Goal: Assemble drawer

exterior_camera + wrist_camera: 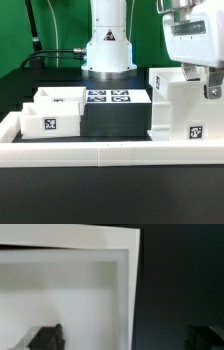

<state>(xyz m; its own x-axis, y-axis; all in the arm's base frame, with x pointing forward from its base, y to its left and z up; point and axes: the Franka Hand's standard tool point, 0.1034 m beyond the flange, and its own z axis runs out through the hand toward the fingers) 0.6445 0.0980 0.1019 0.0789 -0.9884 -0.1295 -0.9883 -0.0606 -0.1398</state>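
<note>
The drawer's housing (185, 105) stands upright on the surface (100, 195), just beside the marker board (108, 97) on the exterior view's right, and its outer side is cut off by the frame. My tool (205, 85) hangs close over the housing's top, and from outside I can make out that my fingers stand apart. The wrist view shows the tool (125, 336) spread apart, with dark, blurred fingers (45, 336) on either side of the housing's (70, 291) wall edge; I cannot tell whether they touch it. Only the exterior view shows the two trays (50, 118) on the marker board's other side and the border rail (100, 150) in front of it.
</note>
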